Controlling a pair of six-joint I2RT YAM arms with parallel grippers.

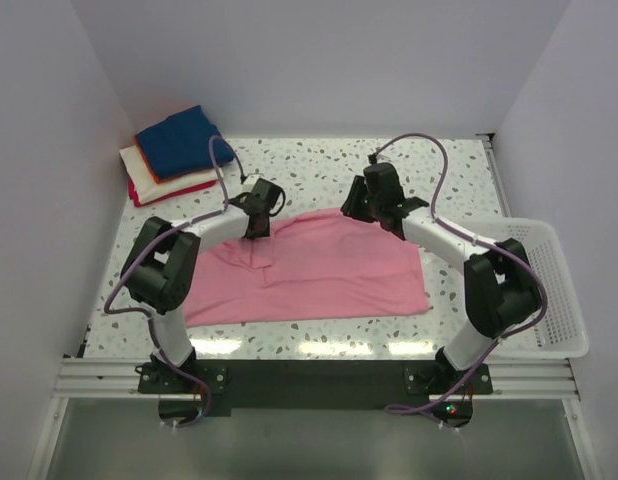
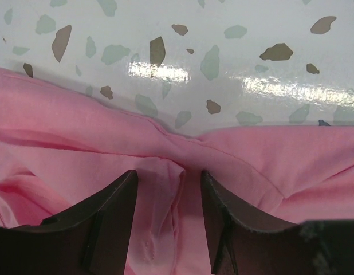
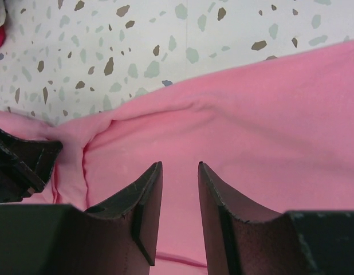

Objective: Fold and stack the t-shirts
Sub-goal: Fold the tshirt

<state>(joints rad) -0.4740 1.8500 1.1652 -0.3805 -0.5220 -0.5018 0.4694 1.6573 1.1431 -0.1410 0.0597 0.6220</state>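
The pink t-shirt [image 1: 319, 270] lies spread and wrinkled across the middle of the table. My left gripper [image 1: 257, 226] is low over its far edge at the left. Its jaws are open and straddle a raised fold of pink cloth [image 2: 165, 189]. My right gripper [image 1: 365, 212] is well above the far edge at the right, jaws open, with smooth pink cloth [image 3: 251, 114] under them and nothing pinched. The left gripper's fingers [image 3: 22, 163] show at the left of the right wrist view. The folded stack stands at the back left, navy [image 1: 181, 140] on top, with orange, white and red [image 1: 169, 190] below.
A white mesh basket [image 1: 554, 300] stands at the right edge of the table. Speckled tabletop [image 1: 309, 170] shows beyond the shirt's far edge. White walls close in the back and both sides.
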